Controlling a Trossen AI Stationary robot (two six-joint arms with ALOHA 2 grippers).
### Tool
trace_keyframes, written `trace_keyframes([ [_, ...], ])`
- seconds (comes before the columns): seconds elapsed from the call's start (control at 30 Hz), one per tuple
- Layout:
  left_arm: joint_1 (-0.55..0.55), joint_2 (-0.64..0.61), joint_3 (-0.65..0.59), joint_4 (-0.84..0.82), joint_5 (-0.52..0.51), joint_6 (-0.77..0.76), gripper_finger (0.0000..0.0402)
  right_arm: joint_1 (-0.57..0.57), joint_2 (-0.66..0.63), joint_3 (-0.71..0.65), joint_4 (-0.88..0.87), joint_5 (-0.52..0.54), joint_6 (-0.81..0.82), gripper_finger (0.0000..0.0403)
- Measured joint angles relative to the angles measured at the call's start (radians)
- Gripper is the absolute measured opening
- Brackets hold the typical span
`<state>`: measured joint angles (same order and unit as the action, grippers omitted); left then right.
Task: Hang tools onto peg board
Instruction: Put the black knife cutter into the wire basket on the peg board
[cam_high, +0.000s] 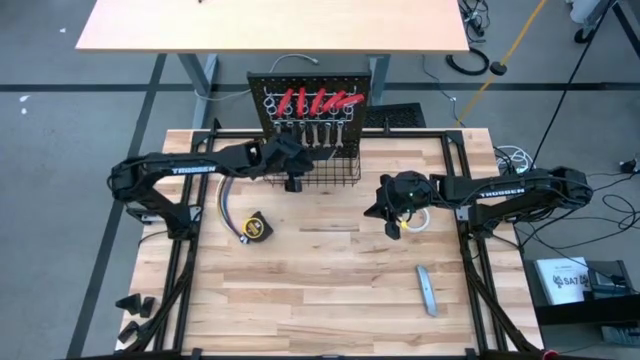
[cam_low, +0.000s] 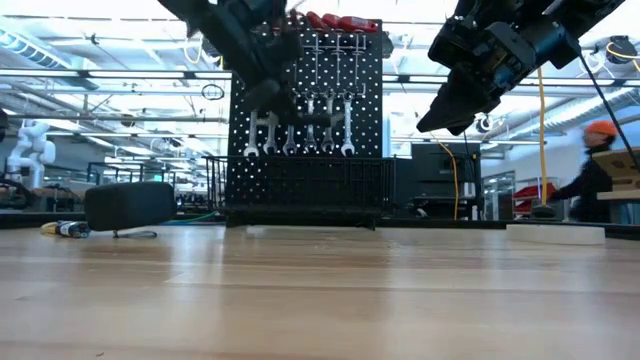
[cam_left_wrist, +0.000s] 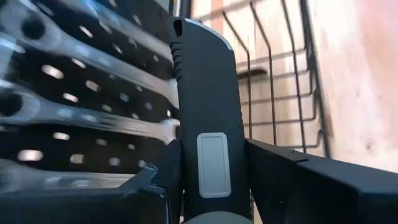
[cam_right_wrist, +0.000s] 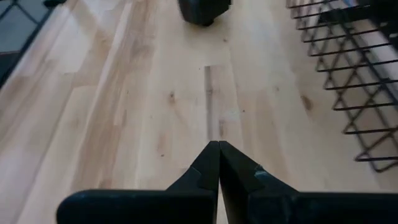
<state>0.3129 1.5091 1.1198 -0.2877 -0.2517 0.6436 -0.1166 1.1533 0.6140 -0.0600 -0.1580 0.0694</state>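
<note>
Black plastic fills the left wrist view: the knife (cam_left_wrist: 208, 124) stands pinched between the left gripper (cam_high: 291, 172)'s fingers (cam_left_wrist: 292, 186), its tip pointing along the peg board (cam_high: 268, 90) and over the wire basket (cam_high: 345, 172) at the board's foot. Held this way, close against the board's front, it looks ready to be dropped into the basket or set on a holder; which one I cannot tell.

On the board itself, red-handled tools (cam_high: 318, 100) already sit in the top row and silver wrenches (cam_low: 300, 135) hang just below them, so much of the job appears done.

In front of the board and to the right, the right gripper (cam_high: 393, 222) hovers above the table with its fingers (cam_right_wrist: 205, 168) pressed together and empty, seemingly waiting. A white tape roll (cam_high: 420, 218) lies right beside it, partly hidden under the arm.

Still loose on the table: the yellow tape measure (cam_high: 256, 228), in front of the board to the left, next to a bundle of wires (cam_high: 226, 208), and a grey bar (cam_high: 427, 290), well out in front to the right.

Pale wood planks make up the table (cam_high: 320, 310). Behind the board stands a tan table (cam_high: 270, 25); in the low view, a workshop with bright ceiling lights and a person in an orange cap (cam_low: 600, 128) lie beyond.
</note>
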Motion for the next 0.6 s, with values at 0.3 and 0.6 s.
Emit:
trace_keyframes([
  [0.3,0.006,0.086,0.001,0.058,-0.102,0.022,0.0133,0.000,-0.001,0.000,-0.010,0.032,-0.003,0.0000],
  [0.6,-0.033,0.086,0.001,0.069,-0.124,-0.009,0.0216,0.000,-0.001,0.000,-0.027,0.032,0.000,0.0000],
])
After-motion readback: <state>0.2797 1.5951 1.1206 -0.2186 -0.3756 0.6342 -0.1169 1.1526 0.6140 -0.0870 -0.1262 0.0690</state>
